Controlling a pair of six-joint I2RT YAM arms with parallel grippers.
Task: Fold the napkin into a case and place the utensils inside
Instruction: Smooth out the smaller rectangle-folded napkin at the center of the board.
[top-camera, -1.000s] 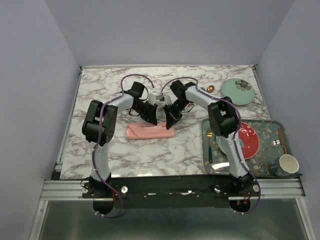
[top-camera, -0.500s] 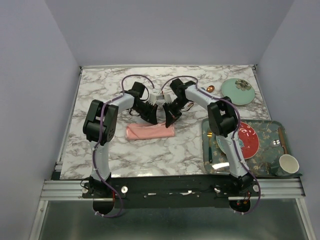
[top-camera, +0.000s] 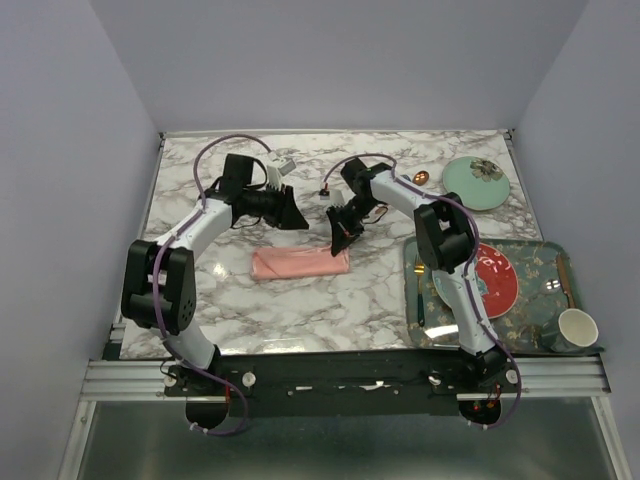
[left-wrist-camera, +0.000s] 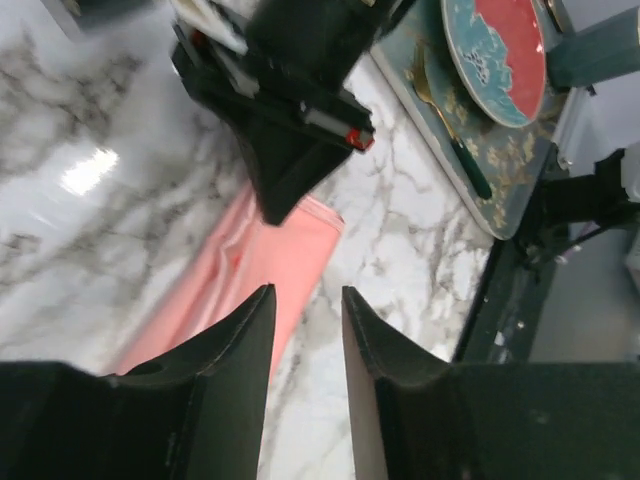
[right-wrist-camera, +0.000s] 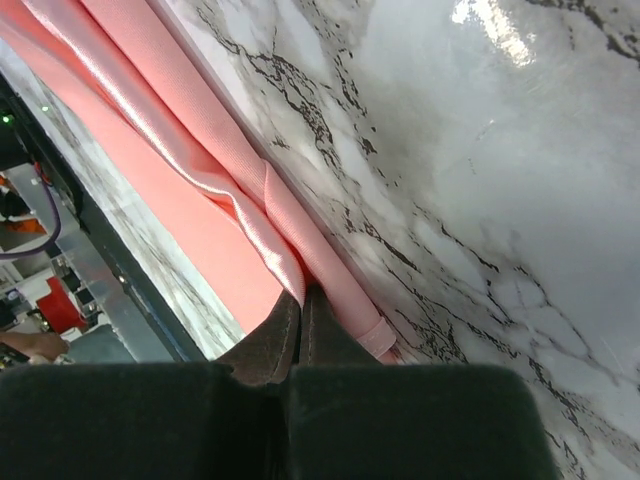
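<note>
Leftward and toward the far edge is where the left arm has swung since a second ago, leaving the cloth it had been crowding. Its jaws have also spread. The left gripper (top-camera: 298, 220) now hangs above the marble table (top-camera: 190, 200), on the far side of the napkin (top-camera: 300, 264), with its jaws apart and nothing between them.

The napkin lies near the middle of the table, folded into a narrow pink strip that runs left to right. It has kept its place.

At the strip's right end, on its far edge, the right gripper (top-camera: 338, 242) has stayed put. Its jaws are pressed together, and in the right wrist view a raised fold of the satin runs up into the fingertips (right-wrist-camera: 280, 325), pinched there.

Further right, near the far edge, a small copper-coloured piece (top-camera: 421, 178) lies just beside a round pale green dish (top-camera: 476, 182).

Along the right edge a patterned teal tray (top-camera: 535, 258) carries a red plate (top-camera: 497, 280), a gold-headed fork (left-wrist-camera: 447, 125) and a cup (top-camera: 577, 328).
</note>
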